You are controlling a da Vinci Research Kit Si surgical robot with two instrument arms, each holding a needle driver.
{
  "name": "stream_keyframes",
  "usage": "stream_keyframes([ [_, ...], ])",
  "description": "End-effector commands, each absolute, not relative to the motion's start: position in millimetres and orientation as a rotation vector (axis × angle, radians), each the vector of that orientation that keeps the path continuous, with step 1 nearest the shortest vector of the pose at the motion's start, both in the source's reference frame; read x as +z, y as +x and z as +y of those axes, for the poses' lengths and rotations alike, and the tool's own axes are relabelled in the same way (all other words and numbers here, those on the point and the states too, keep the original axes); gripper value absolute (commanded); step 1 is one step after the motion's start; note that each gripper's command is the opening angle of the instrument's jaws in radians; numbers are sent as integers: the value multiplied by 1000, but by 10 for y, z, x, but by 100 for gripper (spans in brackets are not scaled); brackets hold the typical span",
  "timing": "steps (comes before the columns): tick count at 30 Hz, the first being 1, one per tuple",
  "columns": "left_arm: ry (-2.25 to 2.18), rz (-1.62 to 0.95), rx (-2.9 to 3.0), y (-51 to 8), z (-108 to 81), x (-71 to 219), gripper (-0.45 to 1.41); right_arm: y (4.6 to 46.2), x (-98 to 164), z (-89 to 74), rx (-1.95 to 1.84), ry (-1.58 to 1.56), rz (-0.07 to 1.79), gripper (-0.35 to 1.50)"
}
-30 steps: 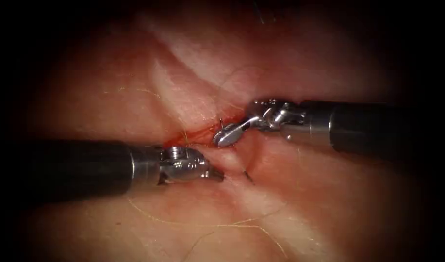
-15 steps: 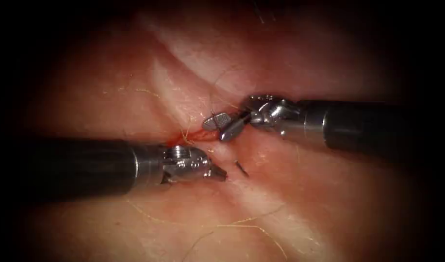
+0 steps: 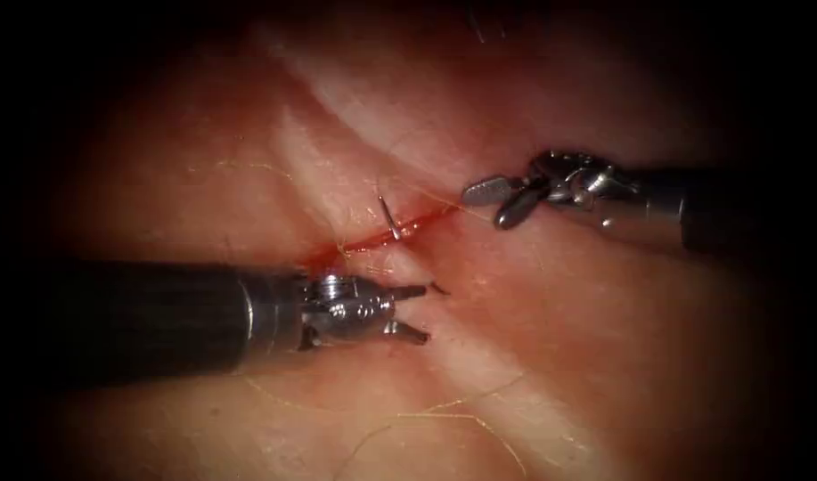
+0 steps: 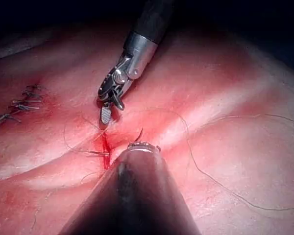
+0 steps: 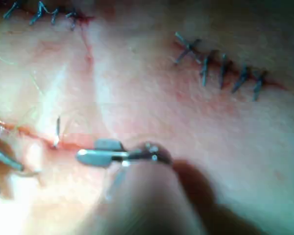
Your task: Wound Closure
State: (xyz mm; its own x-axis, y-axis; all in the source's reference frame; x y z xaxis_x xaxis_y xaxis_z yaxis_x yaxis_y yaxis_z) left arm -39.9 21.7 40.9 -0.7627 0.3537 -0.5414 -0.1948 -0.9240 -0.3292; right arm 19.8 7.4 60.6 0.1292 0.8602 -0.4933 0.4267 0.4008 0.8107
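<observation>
The needle [image 3: 390, 219] stands in the tissue [image 3: 551, 356]: I see one short end of it rising out of the cut [image 3: 386, 239], near the middle of the red line, and a second dark tip [image 3: 438, 288] comes out lower, on the right side of the cut, just in front of my left gripper [image 3: 415, 312]. I think both ends belong to the same needle, but the part between them is buried, so I cannot be sure. No tool holds it. My left gripper has its jaws spread apart with nothing between them, the upper jaw almost at the lower tip. My right gripper [image 3: 502, 202] is also spread and empty, well apart from the needle on the right side; half a second ago it was close above the cut, so it has moved back to the right. Red fluid [image 3: 323, 256] lies along the cut. The thread [image 3: 444, 411] runs loose in thin curves over the tissue below the tools. In the right wrist view, finished stitches [image 5: 220, 68] cross another cut farther away.
</observation>
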Motion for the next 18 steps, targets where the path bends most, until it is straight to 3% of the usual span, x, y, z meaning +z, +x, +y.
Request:
stream_keyframes([
  [1, -897, -353, 2659, -404, 219, 413, 58, 204, 608, 73, 450, 1218, 1491, 131],
  [11, -944, -209, 2607, -414, 242, 423, 54, 212, 612, 56, 411, 1231, 1491, 131],
  [14, -953, -211, 2612, -418, 240, 432, 42, 212, 612, 56, 411, 1232, 1490, 131],
  [18, -987, -181, 2587, -423, 245, 444, 6, 212, 612, 54, 410, 1230, 1490, 131],
])
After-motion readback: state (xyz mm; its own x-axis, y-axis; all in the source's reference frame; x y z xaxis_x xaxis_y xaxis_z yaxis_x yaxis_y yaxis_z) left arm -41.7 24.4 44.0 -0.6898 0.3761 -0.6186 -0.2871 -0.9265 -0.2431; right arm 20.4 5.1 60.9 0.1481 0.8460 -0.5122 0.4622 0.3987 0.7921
